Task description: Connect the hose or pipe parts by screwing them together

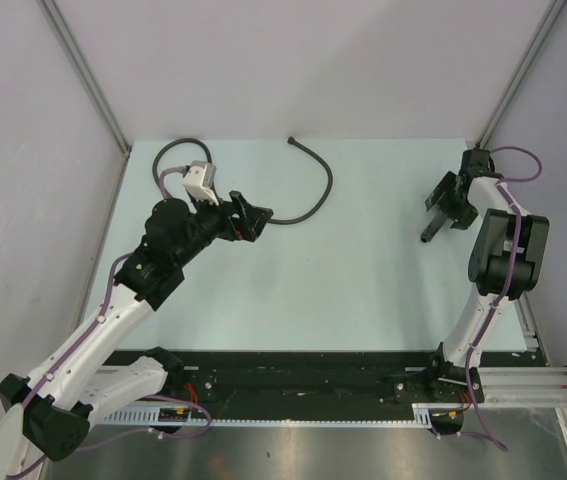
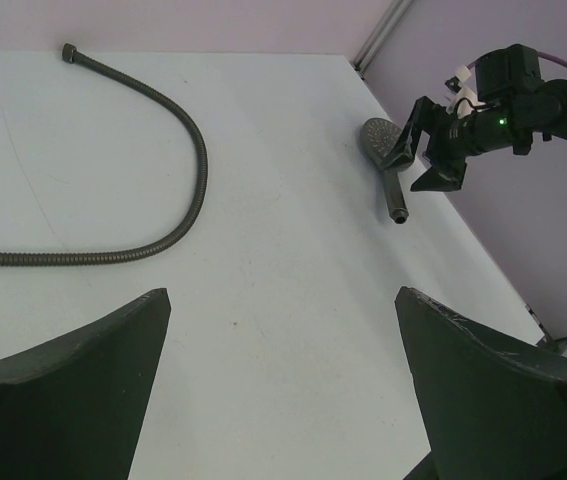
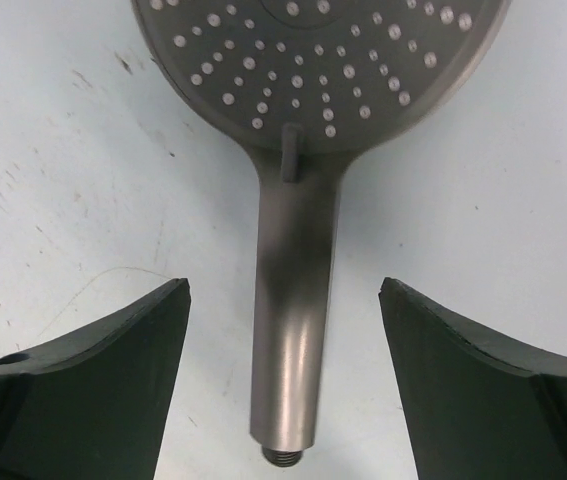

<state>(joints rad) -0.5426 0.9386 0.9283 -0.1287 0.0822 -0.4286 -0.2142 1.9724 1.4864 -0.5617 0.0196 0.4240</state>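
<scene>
A long dark grey hose (image 1: 327,185) curves across the far middle of the table, one nut end lying free at the back (image 1: 291,140). In the left wrist view the hose (image 2: 199,150) lies ahead and to the left. My left gripper (image 1: 258,215) (image 2: 283,300) is open over bare table beside the hose's near stretch, holding nothing. The dark grey shower head (image 3: 313,60) lies face up at the far right, its handle (image 3: 293,330) and threaded end (image 3: 281,455) pointing toward me. My right gripper (image 1: 443,200) (image 3: 283,290) stands open astride the handle, gaps on both sides.
Lilac walls with metal corner posts (image 1: 93,80) close in the pale table (image 1: 363,280) at the back and sides. The hose's other end loops at the far left (image 1: 168,150). A black and aluminium rail (image 1: 313,385) runs along the near edge.
</scene>
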